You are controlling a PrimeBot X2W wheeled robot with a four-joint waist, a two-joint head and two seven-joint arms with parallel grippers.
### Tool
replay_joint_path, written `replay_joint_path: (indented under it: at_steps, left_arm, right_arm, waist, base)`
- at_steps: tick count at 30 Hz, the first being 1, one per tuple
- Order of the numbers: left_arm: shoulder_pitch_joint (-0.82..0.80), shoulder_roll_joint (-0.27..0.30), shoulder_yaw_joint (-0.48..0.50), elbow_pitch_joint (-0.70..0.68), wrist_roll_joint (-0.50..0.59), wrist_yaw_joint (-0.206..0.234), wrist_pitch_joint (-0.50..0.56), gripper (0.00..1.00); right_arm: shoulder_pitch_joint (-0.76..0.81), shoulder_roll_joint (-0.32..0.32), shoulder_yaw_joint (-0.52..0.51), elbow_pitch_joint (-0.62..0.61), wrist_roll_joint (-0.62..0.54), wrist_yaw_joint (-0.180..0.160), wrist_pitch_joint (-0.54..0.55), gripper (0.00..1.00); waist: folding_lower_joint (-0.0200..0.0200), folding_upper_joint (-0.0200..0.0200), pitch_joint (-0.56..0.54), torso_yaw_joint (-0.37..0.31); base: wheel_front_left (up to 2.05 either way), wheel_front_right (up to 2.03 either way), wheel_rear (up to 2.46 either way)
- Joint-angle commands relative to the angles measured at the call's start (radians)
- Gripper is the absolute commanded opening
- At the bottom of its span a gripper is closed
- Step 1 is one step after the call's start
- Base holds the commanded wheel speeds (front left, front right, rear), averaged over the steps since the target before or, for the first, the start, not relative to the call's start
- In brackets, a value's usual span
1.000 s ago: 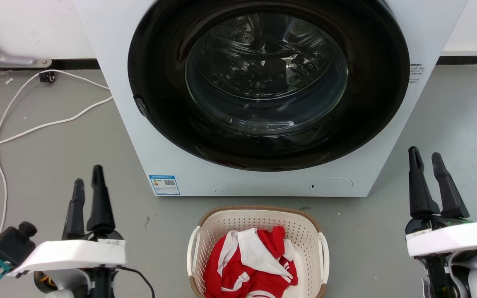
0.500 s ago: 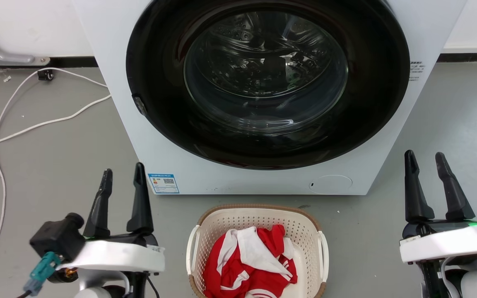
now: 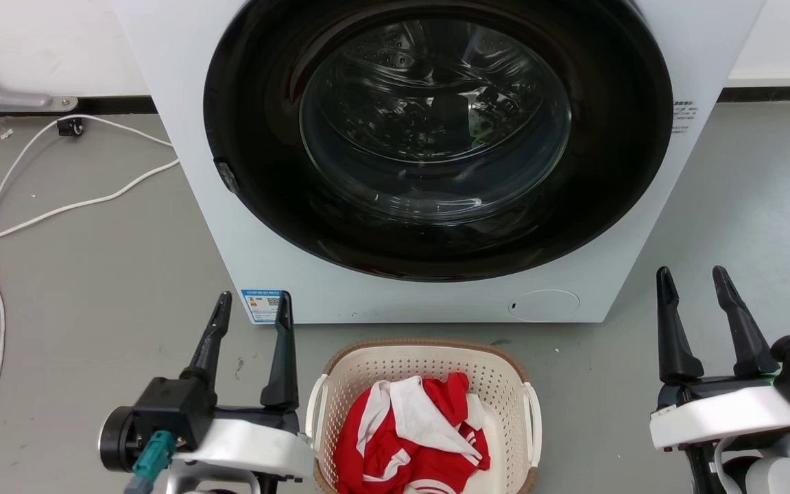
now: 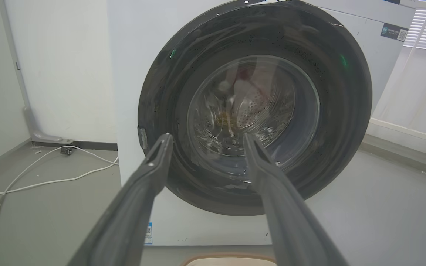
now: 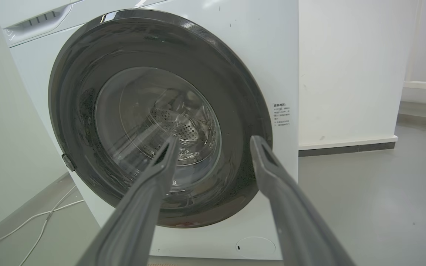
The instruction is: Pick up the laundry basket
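Laundry basket (image 3: 429,343): lower left, the left hand (image 3: 255,298), fingers spread and empty, is just beside it; it sits bottom centre on the floor (image 3: 93,274), holding a red-and-white garment (image 3: 412,439); lower right, the right hand (image 3: 690,271), likewise spread, well apart.
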Motion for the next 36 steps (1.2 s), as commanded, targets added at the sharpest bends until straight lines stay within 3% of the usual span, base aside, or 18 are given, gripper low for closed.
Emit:
replay_joint_path:
  at_steps: [1, 11, 16, 20, 23, 27, 32, 36]
  left_arm:
    - [-0.018, 0.011, -0.014, -0.005, 0.021, 0.006, -0.009, 1.00]
    - [-0.039, 0.068, -0.125, 0.019, 0.136, 0.031, -0.031, 1.00]
    - [-0.039, 0.064, -0.147, 0.007, 0.137, 0.069, -0.042, 1.00]
    - [-0.016, 0.046, -0.126, 0.001, 0.117, 0.068, -0.050, 1.00]
    - [0.012, 0.007, -0.069, -0.003, 0.079, 0.043, -0.056, 1.00]
    - [0.049, -0.041, 0.017, 0.024, 0.065, -0.040, -0.064, 1.00]
    - [0.075, -0.091, 0.088, 0.091, 0.106, -0.143, -0.073, 1.00]
    - [0.078, -0.114, 0.116, 0.133, 0.168, -0.196, -0.080, 1.00]
  right_arm:
    - [-0.004, -0.003, 0.002, -0.005, -0.029, 0.002, -0.009, 1.00]
    - [-0.003, -0.002, 0.024, -0.009, -0.183, 0.002, -0.032, 1.00]
    - [-0.002, -0.002, 0.026, -0.017, -0.211, 0.001, -0.042, 1.00]
    - [0.010, -0.002, 0.018, -0.004, -0.197, 0.001, -0.051, 1.00]
    - [0.016, -0.002, 0.008, 0.016, -0.170, 0.001, -0.057, 1.00]
    - [0.022, -0.002, -0.001, 0.046, -0.156, 0.001, -0.065, 1.00]
    - [0.027, -0.002, -0.018, 0.093, -0.168, 0.001, -0.074, 1.00]
    - [0.018, -0.002, -0.025, 0.125, -0.186, 0.001, -0.081, 1.00]
  waist:
    - [0.0000, 0.0000, 0.000, -0.001]
    - [0.0000, 0.0000, 0.003, -0.004]
    - [0.0000, 0.0000, 0.004, -0.005]
    - [0.0000, 0.0000, 0.001, -0.005]
    - [0.0000, 0.0000, -0.002, -0.006]
    - [0.0000, 0.0000, -0.002, -0.007]
    - [0.0000, 0.0000, 0.000, -0.007]
    - [0.0000, 0.0000, 0.002, -0.008]
  base:
    - [0.00, 0.00, 0.00]
    - [0.00, 0.00, 0.00]
    - [0.00, 0.00, 0.00]
    - [0.00, 0.00, 0.00]
    - [0.00, 0.00, 0.00]
    - [0.00, 0.00, 0.00]
    - [0.00, 0.00, 0.00]
    - [0.00, 0.00, 0.00]
